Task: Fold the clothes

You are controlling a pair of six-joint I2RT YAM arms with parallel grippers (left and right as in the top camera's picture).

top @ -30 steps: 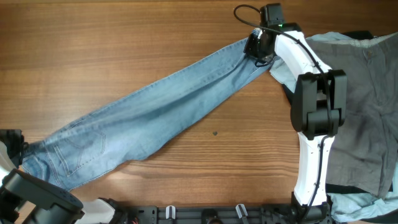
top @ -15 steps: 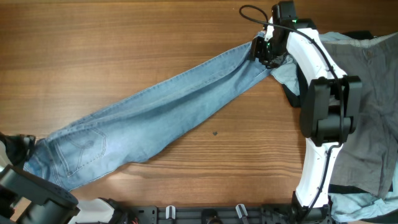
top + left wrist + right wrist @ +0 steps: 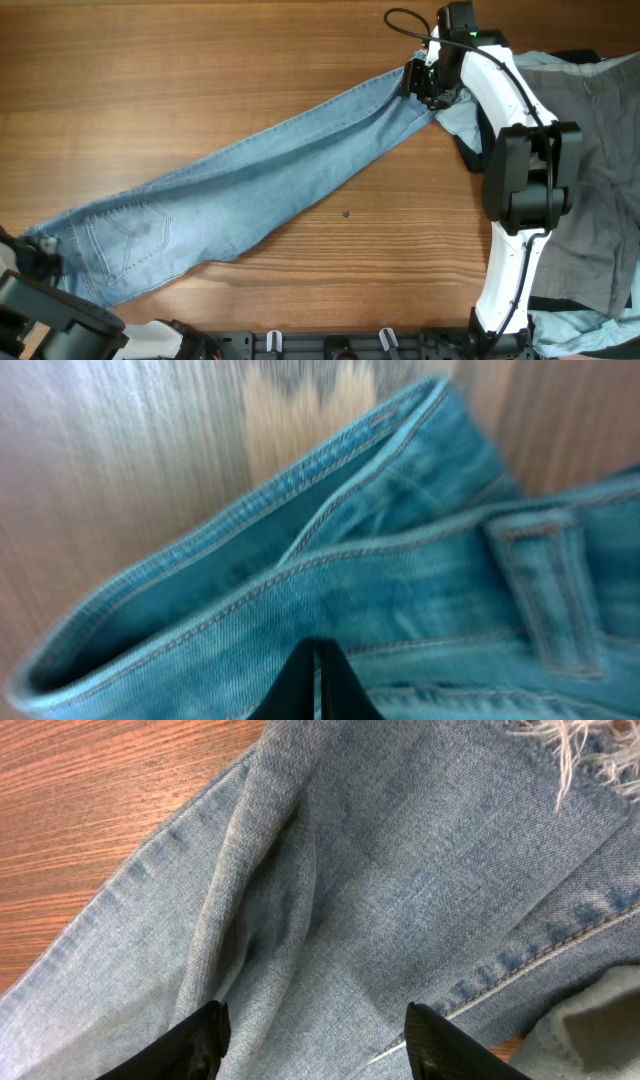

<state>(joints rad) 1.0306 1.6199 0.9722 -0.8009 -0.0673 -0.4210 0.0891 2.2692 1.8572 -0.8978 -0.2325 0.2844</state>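
A pair of light blue jeans (image 3: 260, 185) lies stretched diagonally across the wooden table, waistband at the lower left, leg cuffs at the upper right. My left gripper (image 3: 35, 255) is at the waistband; in the left wrist view its fingers (image 3: 316, 685) are pressed together on the waistband denim (image 3: 330, 575). My right gripper (image 3: 422, 82) hovers over the cuff end; in the right wrist view its fingers (image 3: 315, 1030) are partly open above the leg fabric (image 3: 400, 880), holding nothing.
A pile of grey and pale blue clothes (image 3: 590, 170) covers the table's right side, next to the right arm's base. A small dark spot (image 3: 346, 213) marks the wood below the jeans. The wood (image 3: 150, 70) shows at the upper left.
My left gripper has moved a little down and right at the waistband end. My right gripper shifted slightly right over the cuffs and then stayed put.
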